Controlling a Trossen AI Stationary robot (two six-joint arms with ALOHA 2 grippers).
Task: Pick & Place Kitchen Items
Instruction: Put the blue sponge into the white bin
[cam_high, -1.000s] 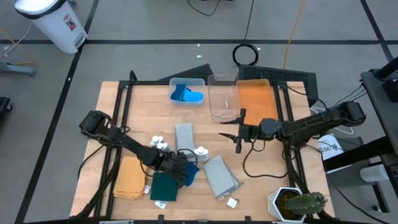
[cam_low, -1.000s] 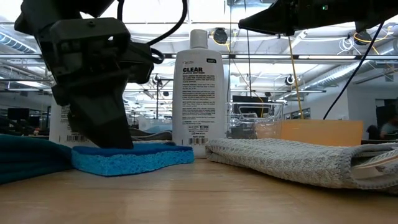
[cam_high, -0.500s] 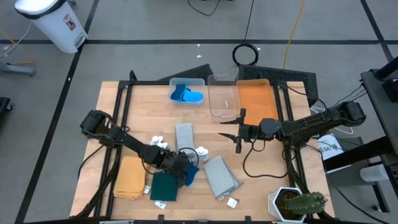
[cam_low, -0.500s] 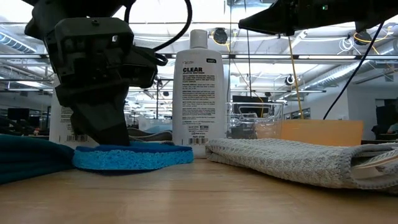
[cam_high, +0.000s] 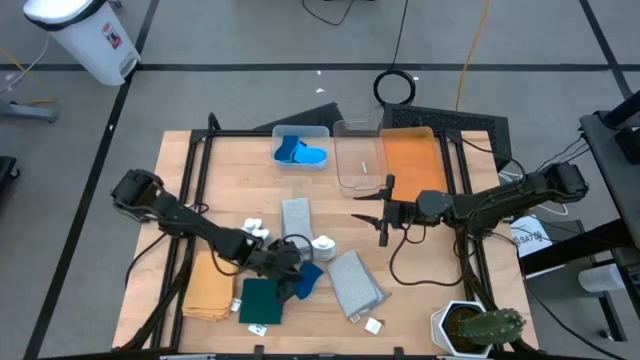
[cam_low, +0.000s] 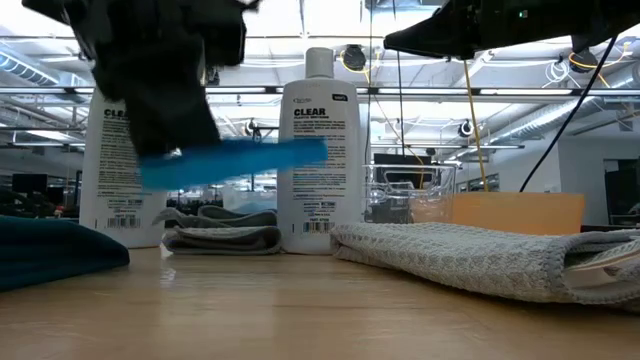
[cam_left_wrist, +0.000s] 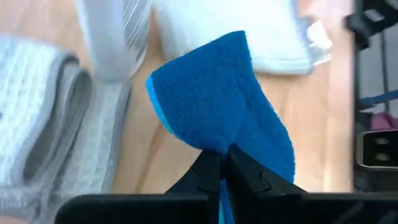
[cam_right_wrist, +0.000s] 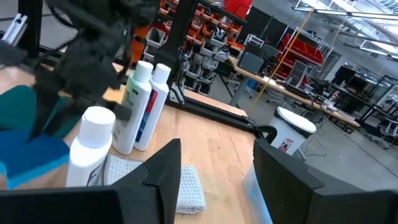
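Bin (cam_high: 301, 133) holds blue cloth pieces (cam_high: 300, 152); left end effector (cam_high: 290, 272) grips blue cloth (cam_high: 308, 280); right end effector (cam_high: 372, 218) open.

Potted cactus (cam_high: 481, 327), orange tray (cam_high: 412, 164), clear bins (cam_high: 360, 155)

The table (cam_high: 420, 290) carries two bins at its far edge, side by side: the left bin (cam_high: 301, 147) holds cloth pieces (cam_high: 300, 153), and the right bin (cam_high: 359, 158) sits against a tray (cam_high: 412, 165) on its right. Near the middle, one folded cloth (cam_high: 297, 217) lies behind a bottle (cam_high: 323, 244), with two more bottles (cam_high: 251, 226) to its left. Another folded cloth (cam_high: 355, 283) lies toward the front right of these. At front left, two cloths lie side by side, one (cam_high: 207, 285) left of the other (cam_high: 263, 300). A cactus (cam_high: 480, 327) stands at the front right corner.
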